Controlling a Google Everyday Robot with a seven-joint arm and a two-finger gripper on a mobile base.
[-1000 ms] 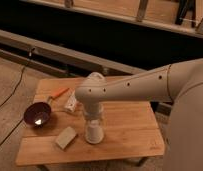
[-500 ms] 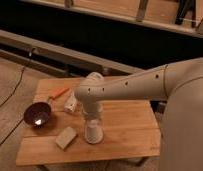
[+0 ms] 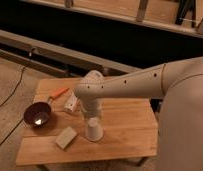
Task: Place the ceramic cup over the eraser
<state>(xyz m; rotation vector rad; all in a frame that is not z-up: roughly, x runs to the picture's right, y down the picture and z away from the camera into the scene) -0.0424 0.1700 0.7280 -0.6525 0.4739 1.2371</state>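
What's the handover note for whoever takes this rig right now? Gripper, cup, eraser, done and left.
Gripper: down directly above the ceramic cup, at the end of the arm reaching in from the right.
Ceramic cup: standing on the wooden table near the front centre, wider end down, so it looks inverted.
Eraser: not visible; it may be under the cup, cannot confirm.
Nearby: beige block, maroon bowl.
Done: cup appears set down.
Left: confirm the eraser is covered, lift the arm clear.
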